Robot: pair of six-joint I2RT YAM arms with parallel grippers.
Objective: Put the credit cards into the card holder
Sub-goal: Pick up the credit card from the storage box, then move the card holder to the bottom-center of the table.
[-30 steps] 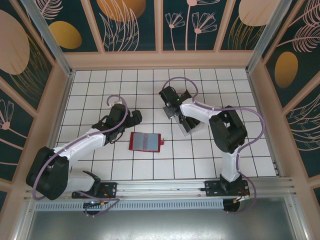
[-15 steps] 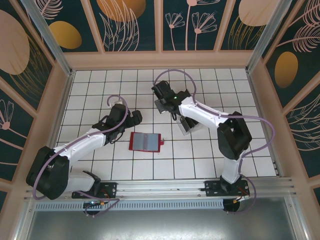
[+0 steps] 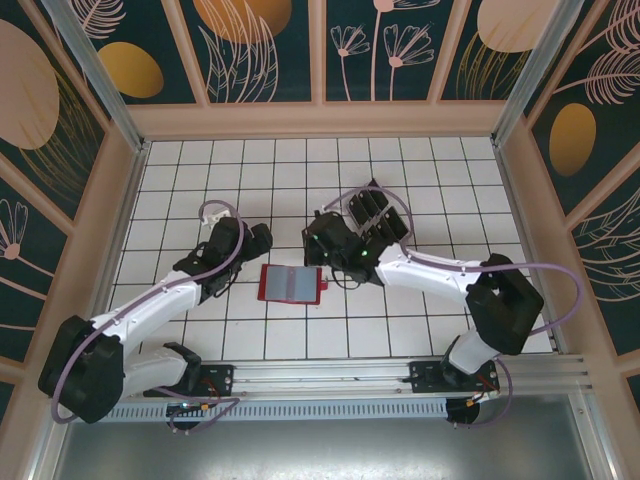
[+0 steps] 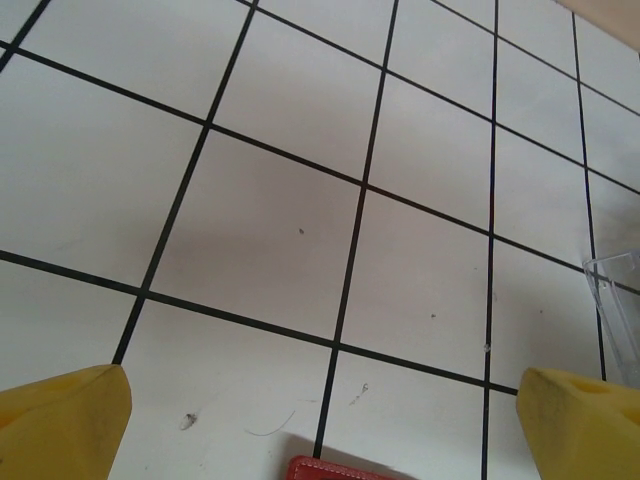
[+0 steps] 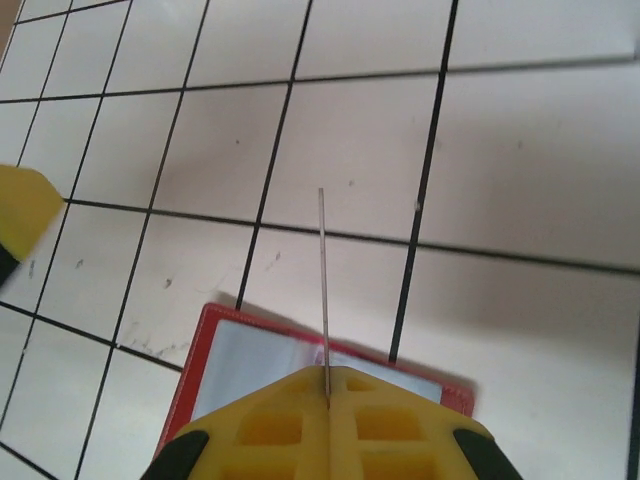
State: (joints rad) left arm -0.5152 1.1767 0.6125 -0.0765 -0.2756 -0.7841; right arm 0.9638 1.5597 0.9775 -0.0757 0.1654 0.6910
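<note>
The red card holder (image 3: 290,285) lies open on the white tiles, its grey lining up. My right gripper (image 3: 318,243) hangs over its far right corner, shut on one thin credit card (image 5: 322,270) that I see edge-on. The card sticks out past the yellow fingers (image 5: 290,425), above the open card holder (image 5: 245,365). More black credit cards (image 3: 375,212) stand in a clear slotted tray behind the right arm. My left gripper (image 3: 250,243) is open at the holder's far left, with nothing between its yellow fingertips (image 4: 60,420). The holder's red edge (image 4: 340,468) lies just below them.
The clear tray's corner (image 4: 615,300) is at the right of the left wrist view. A yellow fingertip of the left gripper (image 5: 25,210) sits left of the held card. Wooden walls (image 3: 320,120) enclose the tiled table on three sides.
My right arm has swung from the tray down and left to the card holder, carrying a card. The left arm has shifted slightly left.
</note>
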